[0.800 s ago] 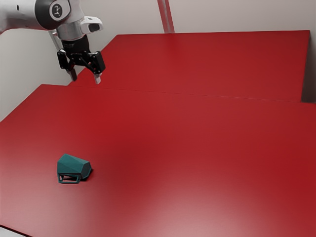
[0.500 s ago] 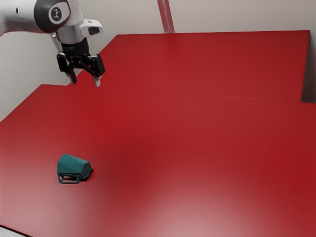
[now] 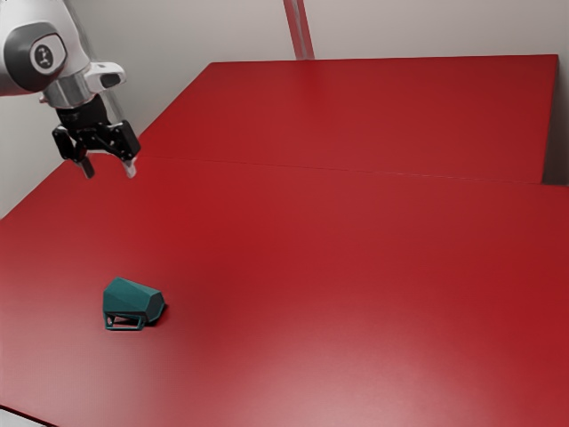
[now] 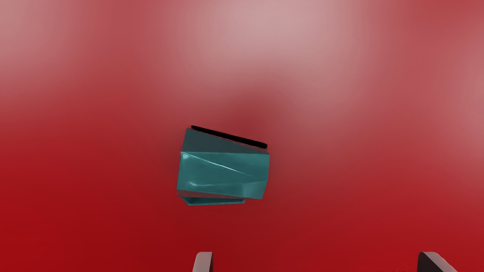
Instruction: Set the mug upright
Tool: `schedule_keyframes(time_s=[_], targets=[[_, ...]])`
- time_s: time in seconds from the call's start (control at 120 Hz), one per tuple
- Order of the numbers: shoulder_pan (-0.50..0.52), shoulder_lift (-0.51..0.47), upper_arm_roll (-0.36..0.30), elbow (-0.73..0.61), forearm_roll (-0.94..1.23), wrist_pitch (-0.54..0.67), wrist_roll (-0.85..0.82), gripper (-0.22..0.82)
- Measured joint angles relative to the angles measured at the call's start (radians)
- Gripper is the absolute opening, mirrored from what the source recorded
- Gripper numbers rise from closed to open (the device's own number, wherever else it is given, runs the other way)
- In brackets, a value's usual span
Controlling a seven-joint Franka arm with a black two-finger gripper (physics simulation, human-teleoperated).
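Mug [image 3: 133, 295], one: teal, faceted, lying on its side on the bench [image 3: 356, 285], at eight o'clock from the middle of the exterior view.

Handle [image 4: 216, 204], one: on the mug's side nearer the fingers [image 4: 204, 262]. Mouth and base: I cannot tell which end is which.

Step in hand, by my reckoning: the approach. Best done by centring over the mug, coming down slowly, and gripping the body rather than the thin handle; then a small lift, a turn to base-down, a soft landing. Hazard: slanted facets may let it slip or roll.

Fingers, two: spread wide, holding nothing, touching nothing; raised well apart from the mug, which lies near six o'clock from them in the exterior view.
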Motion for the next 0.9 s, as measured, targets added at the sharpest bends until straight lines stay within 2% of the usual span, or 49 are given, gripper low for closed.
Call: schedule_keyframes(time_s=[0.25,0.567,0.9], targets=[[0.103,-0.095,0.005,-0.193,-0.069,0.129,0.075,0.59],[0.262,-0.108,0.019,-0.335,-0.258,0.247,0.249,0.59],[0.393,-0.107,0.056,-0.472,-0.428,0.282,0.507,0.59]])
